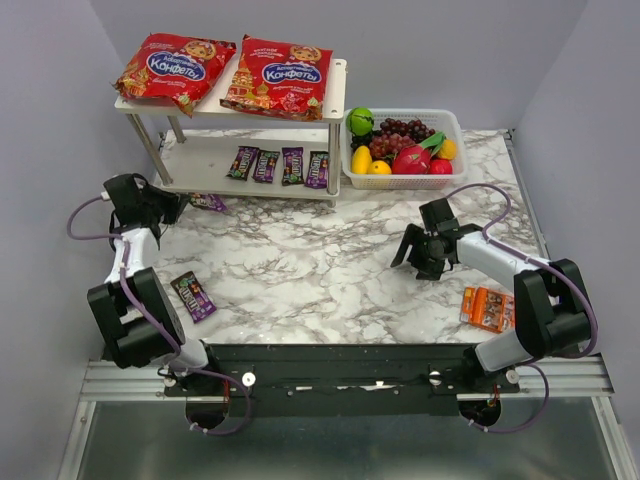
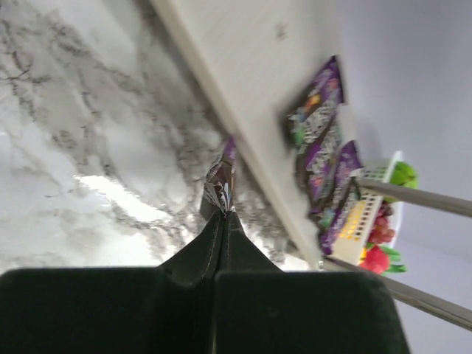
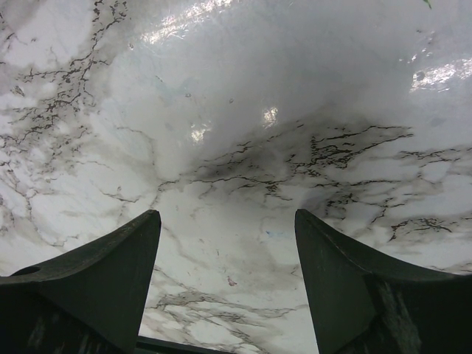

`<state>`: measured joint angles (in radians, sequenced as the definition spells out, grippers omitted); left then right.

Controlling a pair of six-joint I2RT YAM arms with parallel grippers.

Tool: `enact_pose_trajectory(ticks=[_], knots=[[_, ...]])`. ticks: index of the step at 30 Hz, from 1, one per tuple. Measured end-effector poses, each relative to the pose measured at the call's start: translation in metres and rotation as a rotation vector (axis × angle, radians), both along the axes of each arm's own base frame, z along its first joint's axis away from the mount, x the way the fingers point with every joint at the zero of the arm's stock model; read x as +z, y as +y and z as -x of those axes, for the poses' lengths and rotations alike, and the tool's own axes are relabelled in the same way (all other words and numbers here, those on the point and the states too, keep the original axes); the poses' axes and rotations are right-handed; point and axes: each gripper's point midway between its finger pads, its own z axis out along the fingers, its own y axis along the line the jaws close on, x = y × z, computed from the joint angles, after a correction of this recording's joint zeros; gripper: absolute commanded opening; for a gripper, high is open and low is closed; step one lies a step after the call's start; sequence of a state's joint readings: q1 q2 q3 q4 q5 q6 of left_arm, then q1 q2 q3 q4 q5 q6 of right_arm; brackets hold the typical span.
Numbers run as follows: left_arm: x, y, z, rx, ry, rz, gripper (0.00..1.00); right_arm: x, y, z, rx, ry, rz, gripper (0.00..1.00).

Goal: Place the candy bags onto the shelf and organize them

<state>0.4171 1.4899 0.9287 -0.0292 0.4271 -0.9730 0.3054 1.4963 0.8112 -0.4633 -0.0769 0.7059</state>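
Note:
Two red candy bags (image 1: 176, 66) (image 1: 278, 75) lie on the top board of the white shelf (image 1: 336, 88). Several small purple packets (image 1: 280, 165) lie in a row on its lower board, also in the left wrist view (image 2: 318, 118). My left gripper (image 1: 183, 205) is shut on the end of a purple packet (image 2: 220, 181) just in front of the shelf's lower board (image 2: 243, 66); the packet also shows in the top view (image 1: 209, 202). Another purple packet (image 1: 193, 296) lies on the table near the left arm base. My right gripper (image 1: 424, 256) is open and empty over bare marble (image 3: 228, 221).
A white basket (image 1: 452, 126) of fruit stands to the right of the shelf. An orange packet (image 1: 486, 309) lies on the table at the right, by the right arm. The shelf's metal legs (image 1: 153, 145) stand close to my left gripper.

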Motion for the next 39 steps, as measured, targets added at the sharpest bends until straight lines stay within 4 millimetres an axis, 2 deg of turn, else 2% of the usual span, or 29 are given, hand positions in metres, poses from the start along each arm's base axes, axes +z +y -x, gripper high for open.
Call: enact_pose_trajectory(ticks=[5,11,14,20,21,25,31,35,39], knots=[[0.037,0.005,-0.006,0.068,-0.102,0.024,0.0,0.0,0.0,0.0,0.0,0.0,0.0,0.81],[0.067,0.017,-0.022,0.154,-0.223,0.064,0.0,0.0,0.0,0.0,0.002,0.0,0.001,0.81],[0.075,0.02,-0.031,0.185,-0.265,0.077,0.0,0.0,0.0,0.0,0.005,-0.001,0.002,0.81],[0.059,0.024,-0.051,0.247,-0.269,0.122,0.0,0.0,-0.001,-0.001,0.007,-0.003,0.004,0.81],[0.045,0.021,-0.057,0.257,-0.243,0.136,0.0,0.0,-0.001,-0.001,0.006,-0.004,0.004,0.81],[0.017,0.016,-0.071,0.307,-0.199,0.164,0.0,0.002,-0.002,-0.003,0.008,-0.009,0.005,0.81],[-0.019,0.008,-0.089,0.401,-0.141,0.184,0.0,0.004,-0.002,-0.005,0.009,-0.016,0.005,0.81],[-0.018,0.0,-0.11,0.438,-0.151,0.189,0.0,0.004,-0.005,-0.005,-0.002,-0.013,0.012,0.81],[-0.014,-0.007,-0.121,0.47,-0.167,0.211,0.0,0.003,-0.008,-0.006,-0.012,-0.012,0.016,0.81]])
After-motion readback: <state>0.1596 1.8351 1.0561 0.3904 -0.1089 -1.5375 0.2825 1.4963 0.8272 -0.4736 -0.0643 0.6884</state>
